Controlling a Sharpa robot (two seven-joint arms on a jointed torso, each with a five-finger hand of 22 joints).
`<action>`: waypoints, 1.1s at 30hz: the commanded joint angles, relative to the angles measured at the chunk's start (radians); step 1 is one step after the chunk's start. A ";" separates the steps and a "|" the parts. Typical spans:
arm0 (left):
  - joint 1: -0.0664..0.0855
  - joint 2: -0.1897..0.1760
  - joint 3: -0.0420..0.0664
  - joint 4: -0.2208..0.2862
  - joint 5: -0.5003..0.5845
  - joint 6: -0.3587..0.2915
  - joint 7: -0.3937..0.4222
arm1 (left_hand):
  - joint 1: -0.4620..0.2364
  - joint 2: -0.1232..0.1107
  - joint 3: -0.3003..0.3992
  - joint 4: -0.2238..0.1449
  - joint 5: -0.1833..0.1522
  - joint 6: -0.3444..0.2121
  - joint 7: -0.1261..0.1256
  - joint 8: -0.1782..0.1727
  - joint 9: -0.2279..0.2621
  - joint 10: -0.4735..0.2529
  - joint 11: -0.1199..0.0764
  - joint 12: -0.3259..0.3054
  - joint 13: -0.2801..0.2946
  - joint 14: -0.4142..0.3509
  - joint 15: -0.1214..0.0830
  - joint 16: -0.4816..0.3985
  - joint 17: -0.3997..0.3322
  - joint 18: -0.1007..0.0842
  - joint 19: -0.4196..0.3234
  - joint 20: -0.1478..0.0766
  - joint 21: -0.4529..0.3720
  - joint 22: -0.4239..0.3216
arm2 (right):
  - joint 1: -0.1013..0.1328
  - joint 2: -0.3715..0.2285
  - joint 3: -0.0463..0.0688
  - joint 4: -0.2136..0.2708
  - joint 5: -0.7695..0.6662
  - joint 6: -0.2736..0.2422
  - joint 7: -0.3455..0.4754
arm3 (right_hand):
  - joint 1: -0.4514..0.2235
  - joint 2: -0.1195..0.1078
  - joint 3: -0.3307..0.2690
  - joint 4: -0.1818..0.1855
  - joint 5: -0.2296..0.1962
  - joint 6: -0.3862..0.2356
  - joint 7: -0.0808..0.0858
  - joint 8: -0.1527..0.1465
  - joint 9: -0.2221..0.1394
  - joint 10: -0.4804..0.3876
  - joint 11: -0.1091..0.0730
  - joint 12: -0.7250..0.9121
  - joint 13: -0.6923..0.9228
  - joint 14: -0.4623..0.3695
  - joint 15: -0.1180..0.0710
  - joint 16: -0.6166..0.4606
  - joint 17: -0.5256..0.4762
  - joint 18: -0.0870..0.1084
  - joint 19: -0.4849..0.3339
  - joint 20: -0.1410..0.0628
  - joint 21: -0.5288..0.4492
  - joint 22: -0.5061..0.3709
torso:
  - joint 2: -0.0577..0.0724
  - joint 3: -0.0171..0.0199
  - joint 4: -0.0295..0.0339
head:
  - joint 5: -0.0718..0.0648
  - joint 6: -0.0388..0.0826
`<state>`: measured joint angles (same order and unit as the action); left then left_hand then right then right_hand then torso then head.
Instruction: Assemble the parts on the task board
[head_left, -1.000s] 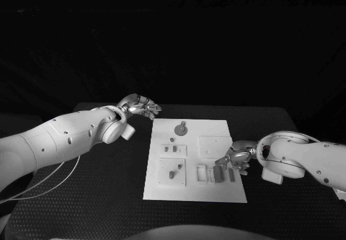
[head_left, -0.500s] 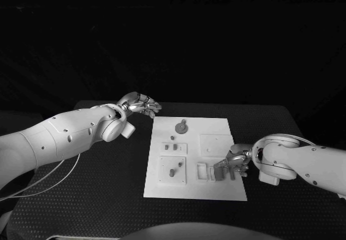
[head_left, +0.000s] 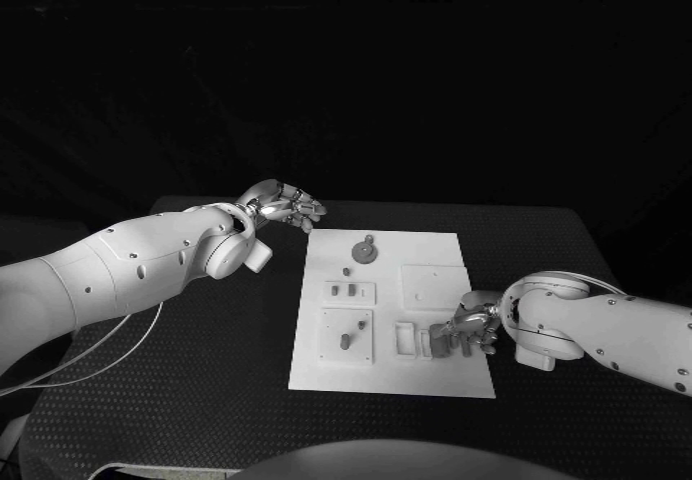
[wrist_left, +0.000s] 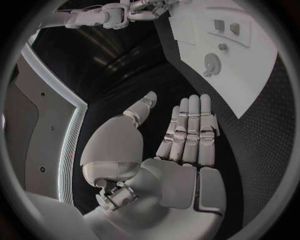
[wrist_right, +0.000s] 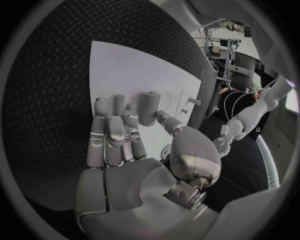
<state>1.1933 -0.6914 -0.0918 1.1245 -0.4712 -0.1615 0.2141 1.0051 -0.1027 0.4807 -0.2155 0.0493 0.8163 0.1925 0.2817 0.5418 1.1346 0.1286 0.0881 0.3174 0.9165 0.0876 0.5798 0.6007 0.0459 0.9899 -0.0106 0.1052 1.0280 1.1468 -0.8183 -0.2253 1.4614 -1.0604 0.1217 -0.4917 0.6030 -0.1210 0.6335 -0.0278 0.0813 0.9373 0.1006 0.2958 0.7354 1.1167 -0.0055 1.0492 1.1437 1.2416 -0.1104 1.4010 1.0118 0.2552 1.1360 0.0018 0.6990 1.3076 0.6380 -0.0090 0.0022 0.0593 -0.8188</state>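
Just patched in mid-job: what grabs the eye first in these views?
The white task board glowing mid-table against the black table. The right hand is down over the small parts at the board's near right corner, while the left hand hovers, fingers apart, beyond the board's far left corner.

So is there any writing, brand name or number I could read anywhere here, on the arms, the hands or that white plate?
None can be read.
Task board: no print visible, only raised blocks and small parts.
Left hand and right hand: plain metal, no label visible.
White arms: a few small dark dots, no letters or numbers.
Room clutter at the rim of the right wrist view: too small and blurred to tell whether it bears text.
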 joint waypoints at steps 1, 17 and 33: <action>0.001 0.001 0.001 0.003 0.008 0.014 0.013 | -0.012 0.002 0.000 0.005 0.001 -0.003 -0.003 0.004 0.001 -0.003 0.001 -0.004 0.001 0.003 0.006 -0.006 0.001 0.015 -0.001 0.004 -0.005 0.001 | -0.006 0.011 -0.001 -0.003 -0.014 0.025 0.004 | -0.009 0.003 0.002 -0.014 -0.003 0.001 0.005 -0.009 -0.002 -0.009 0.000 -0.001 -0.002 -0.005 0.000 -0.002 -0.001 0.007 -0.006 0.001 0.006 0.024 | -0.001 0.0000 -0.0004 | 0.001 -0.003; 0.001 0.000 0.001 0.005 0.008 0.015 0.012 | -0.013 0.002 0.000 0.005 0.001 -0.003 -0.003 0.004 0.002 -0.003 0.001 -0.004 0.003 0.003 0.006 -0.008 0.004 0.015 -0.001 0.004 -0.006 0.002 | -0.021 0.038 -0.003 -0.014 -0.020 0.012 0.003 | -0.020 0.016 0.016 -0.095 -0.003 0.000 0.010 -0.031 -0.003 -0.009 0.004 0.002 -0.004 -0.007 0.004 0.004 -0.006 0.007 -0.009 0.003 0.017 0.023 | 0.000 -0.0019 0.0001 | -0.002 -0.007; 0.001 -0.002 0.001 0.007 0.008 0.013 0.009 | -0.012 0.002 0.000 0.005 0.001 -0.003 -0.003 0.005 0.003 -0.002 0.001 -0.004 0.005 0.004 0.006 -0.009 0.006 0.015 0.000 0.004 -0.006 0.002 | -0.020 0.015 -0.005 0.011 -0.022 -0.050 -0.007 | 0.123 0.125 0.046 -0.258 -0.003 0.047 -0.001 -0.026 0.010 0.016 -0.005 0.011 -0.012 0.029 -0.003 0.024 0.020 0.007 0.010 0.003 0.039 0.022 | -0.001 -0.0012 -0.0004 | -0.005 -0.008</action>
<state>1.1936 -0.6942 -0.0918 1.1286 -0.4705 -0.1579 0.2137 1.0012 -0.0987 0.4807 -0.2155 0.0494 0.8163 0.1925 0.2817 0.5436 1.1346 0.1287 0.0880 0.3210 0.9165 0.0876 0.5760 0.6052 0.0451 0.9899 -0.0106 0.1053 1.0287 1.1349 -0.7984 -0.2244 1.4702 -1.0788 0.0888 -0.4904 0.6932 -0.0394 0.6761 -0.2780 0.0733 0.9801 0.1000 0.2563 0.7335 1.1317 -0.0091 1.0569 1.1321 1.2604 -0.1067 1.4215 1.0291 0.2450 1.1392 0.0046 0.7346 1.3076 0.6373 -0.0110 0.0010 0.0549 -0.8279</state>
